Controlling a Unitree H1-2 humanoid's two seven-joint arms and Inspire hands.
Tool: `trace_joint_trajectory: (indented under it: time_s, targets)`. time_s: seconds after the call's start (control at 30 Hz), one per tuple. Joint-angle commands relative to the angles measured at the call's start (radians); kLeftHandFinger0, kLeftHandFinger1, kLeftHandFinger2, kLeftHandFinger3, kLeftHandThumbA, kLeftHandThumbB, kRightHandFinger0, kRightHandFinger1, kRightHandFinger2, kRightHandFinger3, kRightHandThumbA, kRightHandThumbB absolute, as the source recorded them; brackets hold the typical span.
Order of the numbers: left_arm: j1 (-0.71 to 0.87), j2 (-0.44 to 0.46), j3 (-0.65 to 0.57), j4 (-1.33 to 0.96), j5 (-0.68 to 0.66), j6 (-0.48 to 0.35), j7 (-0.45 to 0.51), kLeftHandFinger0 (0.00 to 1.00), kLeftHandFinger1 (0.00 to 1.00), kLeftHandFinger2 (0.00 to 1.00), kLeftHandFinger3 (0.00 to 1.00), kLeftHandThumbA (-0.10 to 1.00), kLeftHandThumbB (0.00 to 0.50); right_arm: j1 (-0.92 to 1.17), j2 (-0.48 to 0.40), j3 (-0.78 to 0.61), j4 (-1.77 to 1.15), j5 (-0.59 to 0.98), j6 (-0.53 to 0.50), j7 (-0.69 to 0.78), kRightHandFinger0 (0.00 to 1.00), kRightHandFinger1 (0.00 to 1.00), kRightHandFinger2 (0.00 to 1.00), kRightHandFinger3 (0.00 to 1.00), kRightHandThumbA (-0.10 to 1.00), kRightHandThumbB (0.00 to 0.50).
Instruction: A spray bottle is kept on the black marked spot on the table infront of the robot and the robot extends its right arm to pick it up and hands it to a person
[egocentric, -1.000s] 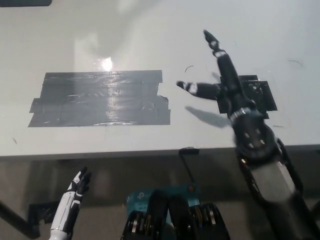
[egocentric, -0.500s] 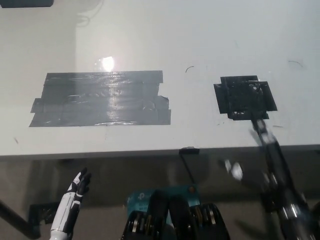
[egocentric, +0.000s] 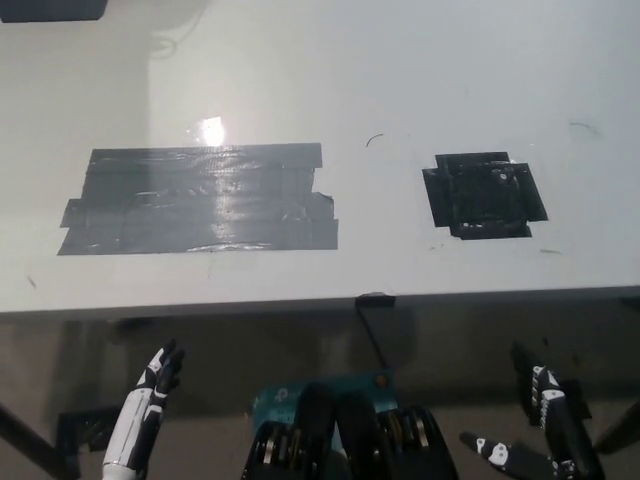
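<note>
A: Where is the right hand (egocentric: 540, 430)?

B: Low, below the near edge of the surface (egocentric: 400, 60), toward the robot from the black spot (egocentric: 485, 195). Its fingers (egocentric: 543, 385) are spread apart and there is nothing in them.

A: And the bottle?

B: It is not in view. The black spot is bare tape, a small square patch of overlapping strips.

A: What else lies on the surface?

B: A wide grey tape patch (egocentric: 200, 200), well to the left of the black spot (a bright glare sits just above its top edge). Between the two patches, slightly farther back, there is a thin curved mark (egocentric: 374, 139). A dark object (egocentric: 50, 8) shows at the far corner, far from the black spot on the left side, cut off by the frame.

A: The left hand (egocentric: 155, 385)?

B: White, resting low below the surface edge, far left of the black spot. Its fingers lie close together and straight, pointing up, holding nothing.

A: Anything at the surface edge?

B: A small dark clip (egocentric: 375, 299), left of the black spot and nearer the robot.
</note>
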Motion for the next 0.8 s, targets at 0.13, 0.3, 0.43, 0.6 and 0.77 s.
trace_joint_trajectory:
  time_s: [0.13,0.3,0.43,0.6,0.77]
  targets:
    - [0.011,0.0,-0.009,-0.019,-0.009,-0.04,-0.007,1.0,1.0,1.0,1.0,1.0,0.5,-0.013,-0.005,-0.009,0.036,0.031,-0.077,0.048,1.0,1.0,1.0,1.0,0.93,0.407]
    - [0.014,-0.003,-0.012,-0.015,-0.006,-0.045,-0.005,1.0,1.0,1.0,1.0,1.0,0.5,-0.011,-0.007,-0.011,0.04,0.025,-0.08,0.055,1.0,1.0,1.0,1.0,0.93,0.425]
    - [0.024,0.001,-0.016,-0.019,0.01,-0.042,0.001,1.0,1.0,1.0,1.0,1.0,0.5,-0.002,-0.005,-0.008,0.036,0.016,-0.074,0.057,1.0,1.0,1.0,1.0,0.92,0.426]
    - [0.022,0.004,-0.017,-0.019,0.017,-0.044,0.005,1.0,1.0,1.0,1.0,1.0,0.5,-0.007,-0.006,-0.008,0.037,0.014,-0.077,0.061,1.0,1.0,1.0,1.0,0.93,0.439]
    - [0.027,0.003,-0.016,-0.023,0.013,-0.043,0.003,1.0,1.0,1.0,1.0,1.0,0.5,-0.003,-0.006,-0.009,0.032,0.01,-0.071,0.066,1.0,1.0,1.0,1.0,0.93,0.438]
